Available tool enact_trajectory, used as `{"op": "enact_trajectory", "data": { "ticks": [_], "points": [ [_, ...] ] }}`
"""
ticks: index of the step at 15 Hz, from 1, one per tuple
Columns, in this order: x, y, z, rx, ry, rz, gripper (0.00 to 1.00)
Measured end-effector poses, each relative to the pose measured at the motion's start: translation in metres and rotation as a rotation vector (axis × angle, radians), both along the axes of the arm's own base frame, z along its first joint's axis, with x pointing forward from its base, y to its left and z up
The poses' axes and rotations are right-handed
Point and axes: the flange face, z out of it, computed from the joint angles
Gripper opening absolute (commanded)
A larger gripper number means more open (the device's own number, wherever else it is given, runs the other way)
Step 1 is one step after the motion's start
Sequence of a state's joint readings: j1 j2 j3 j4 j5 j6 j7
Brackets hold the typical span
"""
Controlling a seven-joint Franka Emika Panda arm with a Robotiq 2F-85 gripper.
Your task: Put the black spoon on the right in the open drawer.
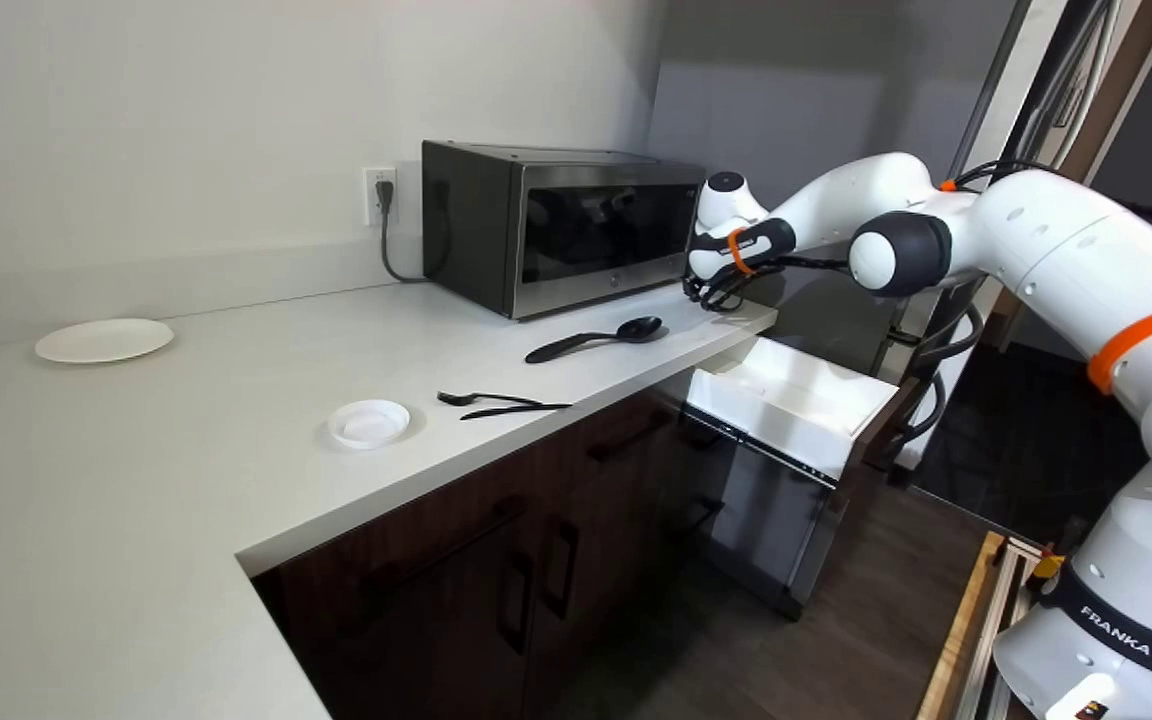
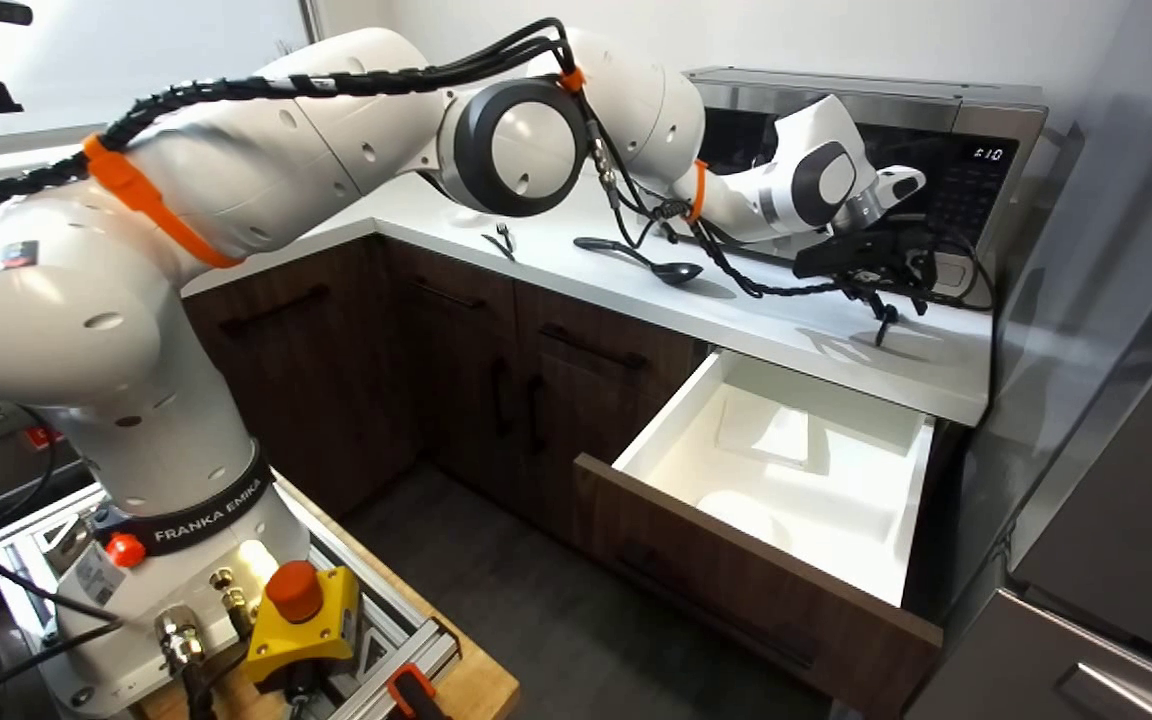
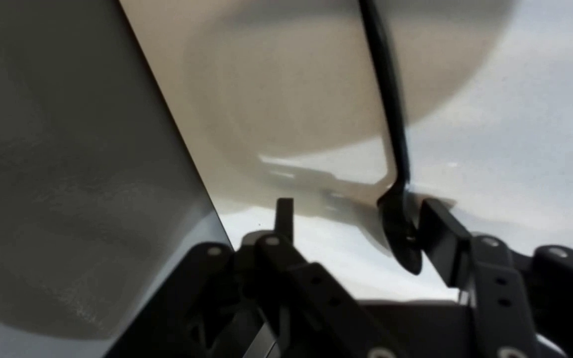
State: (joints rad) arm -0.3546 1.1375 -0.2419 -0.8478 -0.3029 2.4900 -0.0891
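The black spoon point(image 1: 591, 340), with its oval bowl and long handle, lies on the counter before the microwave; it also shows in an exterior view point(image 2: 641, 261). The open drawer point(image 1: 771, 425) is pulled out below the counter's end; its pale inside faces up in an exterior view point(image 2: 841, 530). My gripper point(image 3: 358, 219) is open, low over the counter's far end, past the spoon's bowl point(image 1: 694, 290) point(image 2: 898, 308). In the wrist view a thin black utensil point(image 3: 388, 94) with a narrow spoon-like head lies between the fingers, its head at the right finger; I cannot tell whether they touch.
A microwave point(image 1: 616, 230) stands behind the spoon. A black fork point(image 1: 486, 398) and knife point(image 1: 511, 411), a small white dish point(image 1: 368, 424) and a white plate point(image 1: 104, 340) lie farther along the counter. A grey panel point(image 3: 67, 149) rises beside the gripper.
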Motion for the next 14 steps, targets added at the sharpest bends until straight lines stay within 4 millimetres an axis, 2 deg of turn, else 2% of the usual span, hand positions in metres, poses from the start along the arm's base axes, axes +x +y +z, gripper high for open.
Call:
{"op": "enact_trajectory", "data": {
  "ticks": [4, 6, 7, 11, 14],
  "points": [
    [0.000, -0.002, -0.002, -0.001, -0.001, -0.001, 0.00],
    [0.000, -0.001, -0.004, 0.002, -0.001, 0.000, 0.00],
    [0.001, -0.001, -0.001, 0.000, -0.005, 0.000, 0.03],
    [0.002, 0.000, 0.005, 0.002, -0.020, -0.005, 0.00],
    [0.001, -0.002, 0.021, 0.008, -0.036, -0.015, 0.01]
  ]
}}
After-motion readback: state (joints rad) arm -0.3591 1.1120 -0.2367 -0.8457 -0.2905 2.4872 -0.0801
